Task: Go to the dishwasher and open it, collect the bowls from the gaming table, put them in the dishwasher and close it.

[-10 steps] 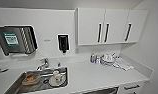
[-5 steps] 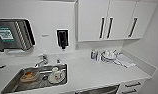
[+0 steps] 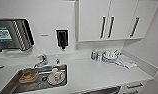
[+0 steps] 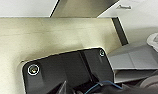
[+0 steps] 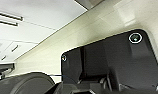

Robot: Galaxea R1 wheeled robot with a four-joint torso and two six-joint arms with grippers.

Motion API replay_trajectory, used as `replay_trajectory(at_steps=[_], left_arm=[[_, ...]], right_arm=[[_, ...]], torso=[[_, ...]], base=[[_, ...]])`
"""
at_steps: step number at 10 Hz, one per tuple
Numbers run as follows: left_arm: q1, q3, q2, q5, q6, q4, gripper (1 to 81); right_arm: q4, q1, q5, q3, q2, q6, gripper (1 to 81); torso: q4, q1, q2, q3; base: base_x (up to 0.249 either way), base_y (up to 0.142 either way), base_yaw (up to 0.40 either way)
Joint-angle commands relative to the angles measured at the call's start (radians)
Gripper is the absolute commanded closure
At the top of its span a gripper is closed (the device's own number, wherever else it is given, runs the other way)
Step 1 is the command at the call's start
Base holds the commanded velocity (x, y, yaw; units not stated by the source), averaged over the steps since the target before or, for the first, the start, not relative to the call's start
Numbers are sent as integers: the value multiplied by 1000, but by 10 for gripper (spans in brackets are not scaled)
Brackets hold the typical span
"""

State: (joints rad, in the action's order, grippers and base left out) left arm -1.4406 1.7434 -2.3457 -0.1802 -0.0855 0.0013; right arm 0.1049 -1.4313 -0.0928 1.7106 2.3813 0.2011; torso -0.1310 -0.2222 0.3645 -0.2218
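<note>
Head view shows the dishwasher (image 3: pixel 105 90) below the counter (image 3: pixel 95 72); jaws' state cannot be told.

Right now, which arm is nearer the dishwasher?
Left, likely: its camera faces the dishwasher front across the floor; the right arm's catches a sliver, off beside the white drawers.

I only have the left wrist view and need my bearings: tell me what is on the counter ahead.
Observer: A recessed stainless-steel sink at the white countertop's left holds a round plate and other dishes.
Operator: Give me the back right corner.
Observer: A stack of white dishes stands there, beside a crumpled white cloth.
Operator: Report the wall.
Observer: A black box-shaped dispenser hangs behind the sink, left of white cabinets with dark bar handles.
</note>
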Motion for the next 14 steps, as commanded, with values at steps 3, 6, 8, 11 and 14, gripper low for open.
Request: replay_trajectory(at_steps=[3, 6, 8, 11, 14], left_arm=[[108, -178, 181, 44, 0, 14, 10], [180, -309, 294, 44, 4, 13, 10], [228, -456, 386, 48, -8, 17, 10], [236, -611, 457, 45, -19, 88, 10], [249, -700, 531, 44, -19, 125, 10]], right_arm=[[-5, 91, 44, -72, -74, 26, 10], [-5, 103, 45, -82, -81, 27, 10], [-5, 110, 47, -82, -80, 40, 10], [-7, 117, 50, -65, -78, 57, 10], [-8, 152, 51, -79, -121, 119, 10]], torso=[[0, -109, 171, 0], [0, -174, 274, 0], [0, -219, 346, 0], [0, -286, 452, 0], [0, -345, 546, -101]], base=[[0, 0, 0], [0, 0, 0], [0, 0, 0], [0, 0, 0], [0, 0, 0]])
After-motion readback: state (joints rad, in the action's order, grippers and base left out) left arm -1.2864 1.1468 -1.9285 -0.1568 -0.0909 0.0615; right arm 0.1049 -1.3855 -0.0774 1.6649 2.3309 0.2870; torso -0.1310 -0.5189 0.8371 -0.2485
